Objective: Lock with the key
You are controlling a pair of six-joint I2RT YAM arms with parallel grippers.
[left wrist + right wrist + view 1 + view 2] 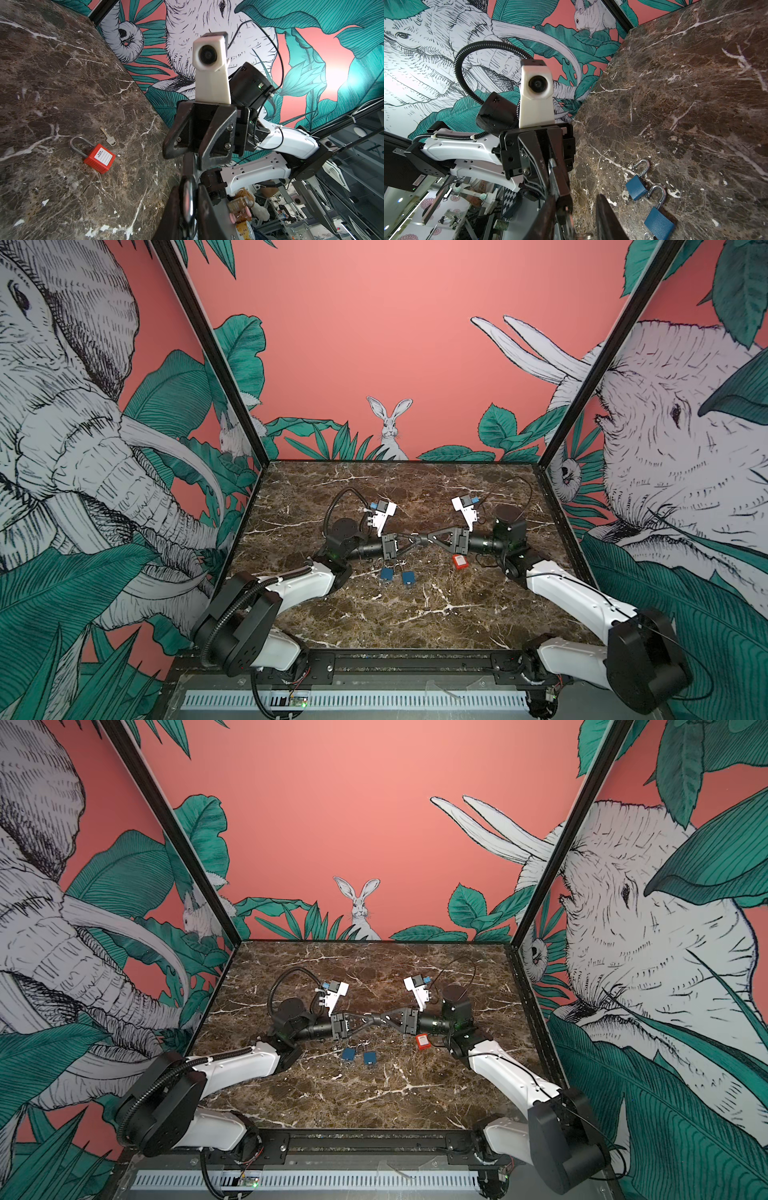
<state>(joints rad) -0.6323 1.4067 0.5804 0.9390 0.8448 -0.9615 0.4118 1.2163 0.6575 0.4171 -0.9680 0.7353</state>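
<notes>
Tip to tip above the marble tabletop [374, 614] right now: left gripper [411, 540] and right gripper [426, 539], nose to nose in both top views, each lying level and aimed straight at the other.

Pinched almost fully shut, that left gripper, on a thin silver piece. Probably the key [552, 166], though too slim and too buried between the fingers to call for certain. From the left wrist, just a bright metal edge squeezed between two dark fingers [207, 212].

Parted, by contrast, on the right gripper: a clear gap between its fingers [608, 220] in the right wrist view, nothing gripped. Free end of the key poking in close to one finger; touching or not, impossible to say.

Down on the marble, just below the left gripper's fingertips and on their near side: one blue padlock [636, 187] and another blue padlock [659, 223]. Side by side, close together, both lying flat, both shackles swung open.

Over by the right gripper's wrist, again on the near side and lower: red padlock [459, 561], flat on the table, white label facing up, long shackle pointing away from the body. Just beside it, not touching: second key [108, 137], small and silver, loose on the stone, well clear of both sets of fingers.
</notes>
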